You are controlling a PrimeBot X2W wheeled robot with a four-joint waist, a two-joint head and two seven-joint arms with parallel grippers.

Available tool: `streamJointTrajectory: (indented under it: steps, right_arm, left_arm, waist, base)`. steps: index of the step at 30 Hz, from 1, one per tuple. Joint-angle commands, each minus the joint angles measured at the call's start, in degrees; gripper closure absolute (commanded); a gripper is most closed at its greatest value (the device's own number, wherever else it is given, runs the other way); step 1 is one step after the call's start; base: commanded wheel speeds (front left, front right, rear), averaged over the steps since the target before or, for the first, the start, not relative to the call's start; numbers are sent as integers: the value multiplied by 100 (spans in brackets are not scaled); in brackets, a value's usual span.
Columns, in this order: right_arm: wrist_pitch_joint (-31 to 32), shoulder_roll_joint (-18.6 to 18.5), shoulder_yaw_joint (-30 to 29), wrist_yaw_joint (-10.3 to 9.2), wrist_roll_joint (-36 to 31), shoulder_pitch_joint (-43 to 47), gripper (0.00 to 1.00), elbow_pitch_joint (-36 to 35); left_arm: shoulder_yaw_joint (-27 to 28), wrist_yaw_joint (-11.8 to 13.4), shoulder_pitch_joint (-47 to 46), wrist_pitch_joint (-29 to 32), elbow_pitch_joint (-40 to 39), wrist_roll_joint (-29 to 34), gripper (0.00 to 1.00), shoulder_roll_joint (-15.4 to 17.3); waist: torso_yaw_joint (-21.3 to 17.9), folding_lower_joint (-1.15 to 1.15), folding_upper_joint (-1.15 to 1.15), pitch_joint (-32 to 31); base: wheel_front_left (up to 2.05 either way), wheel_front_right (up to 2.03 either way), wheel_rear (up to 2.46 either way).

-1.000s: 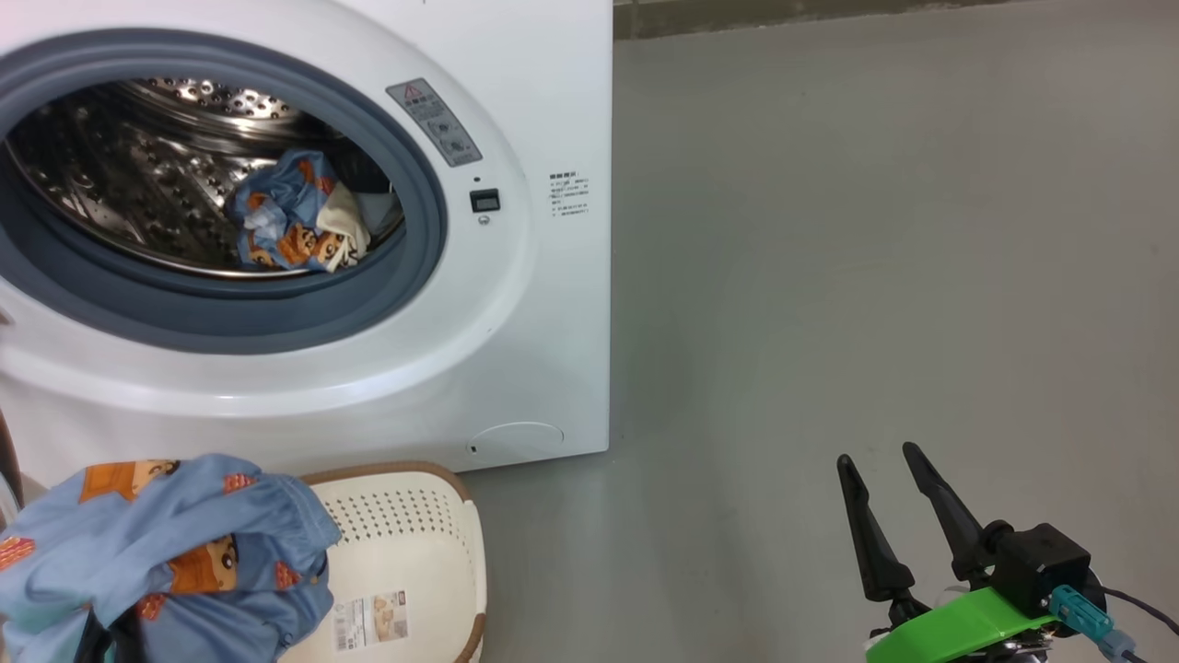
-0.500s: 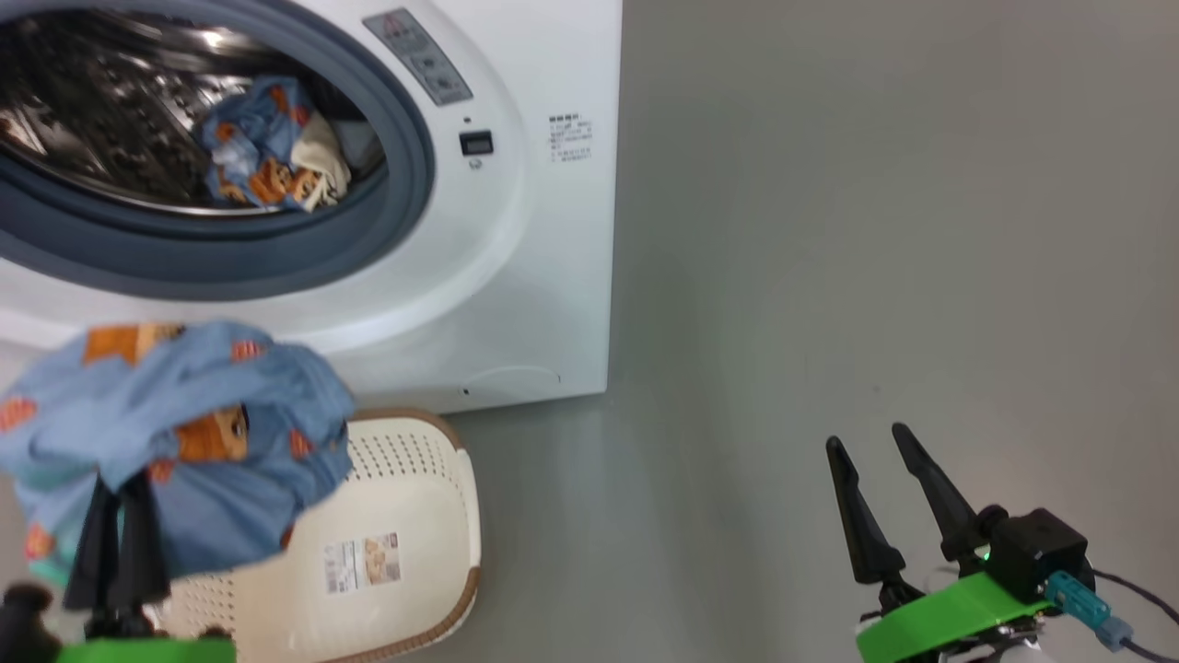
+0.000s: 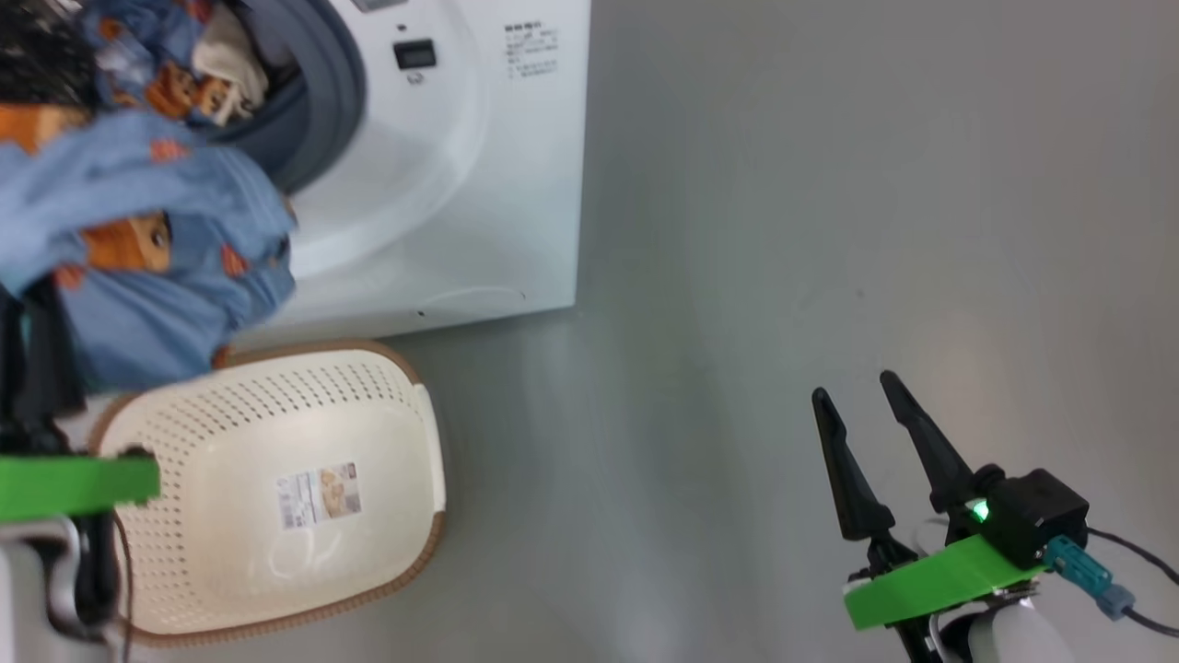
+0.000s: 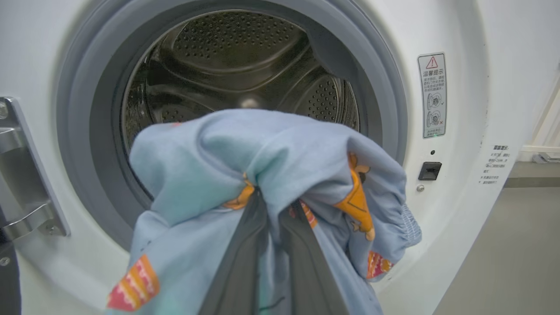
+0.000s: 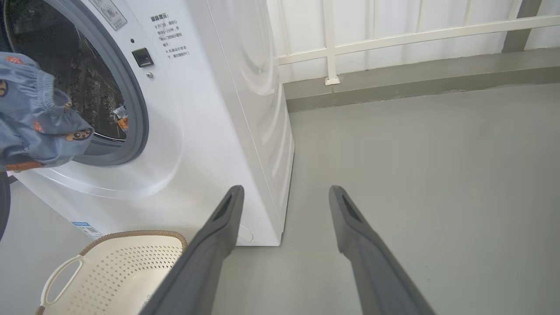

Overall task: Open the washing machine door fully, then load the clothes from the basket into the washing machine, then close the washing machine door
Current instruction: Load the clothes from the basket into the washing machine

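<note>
The washing machine [image 3: 479, 184] takes up the 11 o'clock part of the head view. Its mouth is uncovered, and a grey-blue gasket [image 4: 83, 144] rings the perforated steel drum [image 4: 227, 57]. Grey floor [image 3: 829, 230] spreads from 12 round to 5 o'clock. The basket [image 3: 230, 552] sits on that floor at 7 o'clock, just in front of the machine's lower edge, with no fabric in it.

A light-blue garment [image 4: 262, 153] with orange prints hangs at 9 o'clock in the head view, above the basket's far rim. In the left wrist view it is bunched at the centre, in front of the drum's mouth and not yet inside. More clothes [image 3: 175, 64] lie in the drum at 11 o'clock of the head view.

The left claw [image 4: 274, 227] is clamped on the garment, its fingers nearly together with the cloth pinched between them and draped over the tips. The right claw [image 3: 854, 387] hangs at 4 o'clock over bare floor, well apart from machine and basket. Its fingers are spread with a clear gap, and it holds nothing.

A metal hinge [image 4: 22, 175] shows at 9 o'clock of the left wrist view on the machine's front. A label sticker [image 3: 318, 494] lies on the basket's bottom.
</note>
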Motion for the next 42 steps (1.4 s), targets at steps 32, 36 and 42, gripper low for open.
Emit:
streamJointTrajectory:
  steps: [32, 36, 42]
  right_arm:
    - [-27, -5, 526, 9, 163, -438, 0, -593]
    - [-27, -5, 591, 9, 193, -437, 0, -582]
    - [-27, -5, 661, 9, 222, -379, 0, -601]
  left_arm:
    - [-1201, -15, -4240, 69, 2935, -1141, 100, 2099]
    - [-1653, -15, -4679, 470, 3190, -1459, 100, 2255]
    - [-2311, -15, -5094, 1010, 3231, -2243, 100, 2488]
  waist:
    - [-614, 0, 0, 1863]
    - [-668, 0, 0, 2015]
    - [-731, 0, 0, 2209]
  base:
    - [0, 0, 0]
    - [0, 0, 0]
    - [0, 0, 0]
